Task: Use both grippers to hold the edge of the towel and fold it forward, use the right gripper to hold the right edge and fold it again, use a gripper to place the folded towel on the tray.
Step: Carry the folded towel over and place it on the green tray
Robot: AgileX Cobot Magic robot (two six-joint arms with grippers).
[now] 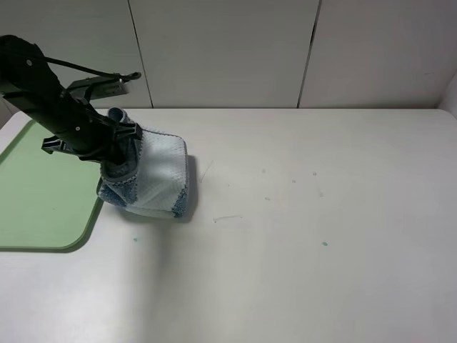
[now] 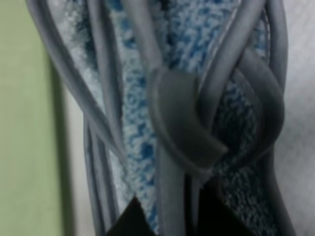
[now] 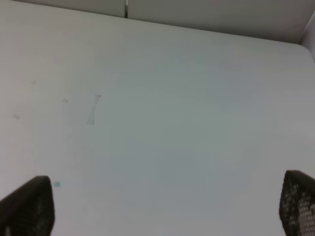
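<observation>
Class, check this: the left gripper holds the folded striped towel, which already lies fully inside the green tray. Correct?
Not quite. The left gripper does hold the folded towel, but the exterior high view shows it held above the white table, beside the green tray.

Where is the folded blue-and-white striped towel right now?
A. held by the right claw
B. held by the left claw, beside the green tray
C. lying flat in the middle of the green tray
B: the left claw pinches the folded blue-and-white striped towel, which hangs over the white table at the flat green plastic tray's edge.
</observation>
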